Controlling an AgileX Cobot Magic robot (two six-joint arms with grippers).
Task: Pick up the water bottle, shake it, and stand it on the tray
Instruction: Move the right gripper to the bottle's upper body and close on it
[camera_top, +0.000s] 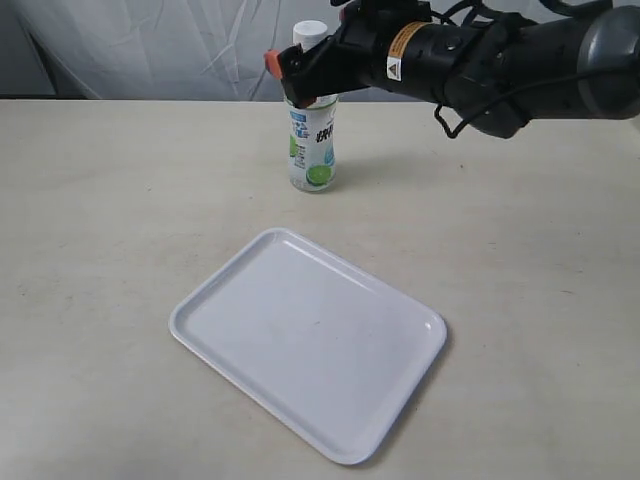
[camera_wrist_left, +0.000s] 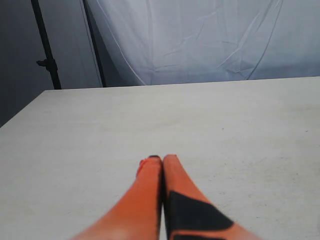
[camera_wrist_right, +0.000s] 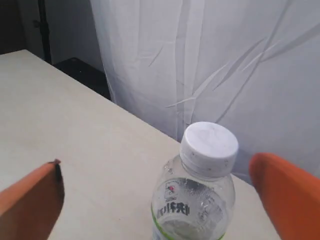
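The water bottle (camera_top: 313, 150) stands upright on the table at the back, clear with a white cap and a lime label. My right gripper (camera_top: 298, 75) is open around its upper part, an orange finger on each side and not touching it. In the right wrist view the bottle (camera_wrist_right: 197, 200) sits between the two orange fingers (camera_wrist_right: 32, 200), with wide gaps. The white tray (camera_top: 308, 338) lies flat in front of the bottle, with nothing on it. My left gripper (camera_wrist_left: 162, 159) is shut, holds nothing, and hovers over bare table; it does not show in the exterior view.
A pale cloth backdrop (camera_top: 150, 45) hangs behind the table's far edge. A dark stand (camera_wrist_left: 46, 55) rises beyond the table corner in the left wrist view. The right arm (camera_top: 500, 55) stretches across the back right above the table.
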